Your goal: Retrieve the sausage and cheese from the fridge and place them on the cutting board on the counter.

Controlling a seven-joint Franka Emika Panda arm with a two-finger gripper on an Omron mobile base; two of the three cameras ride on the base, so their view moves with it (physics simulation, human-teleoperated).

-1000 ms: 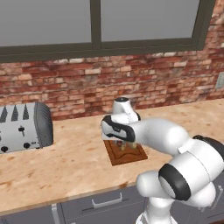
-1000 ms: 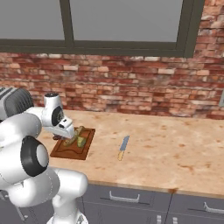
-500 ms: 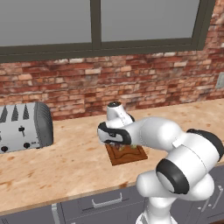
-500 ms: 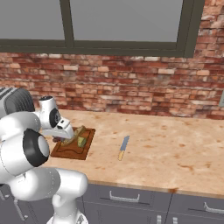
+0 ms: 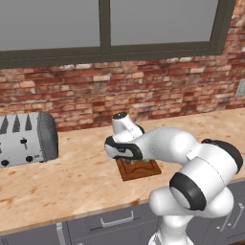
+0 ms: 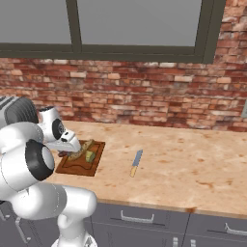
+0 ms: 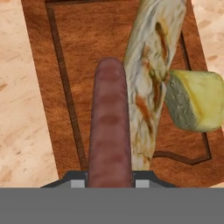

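Reddish-brown, the sausage [image 7: 110,127] is held between the closed fingers [image 7: 109,183] and hangs over the dark wooden cutting board [image 7: 92,43]. Just beside it on the board a pale mottled baguette-like loaf [image 7: 151,74] is laid, and the yellow cheese wedge [image 7: 194,101] is set against the loaf's far side. The board is placed on the tan bench [image 6: 183,164], where a knife [image 6: 136,163] lies apart. A silver toaster [image 5: 26,139] is seen further off.
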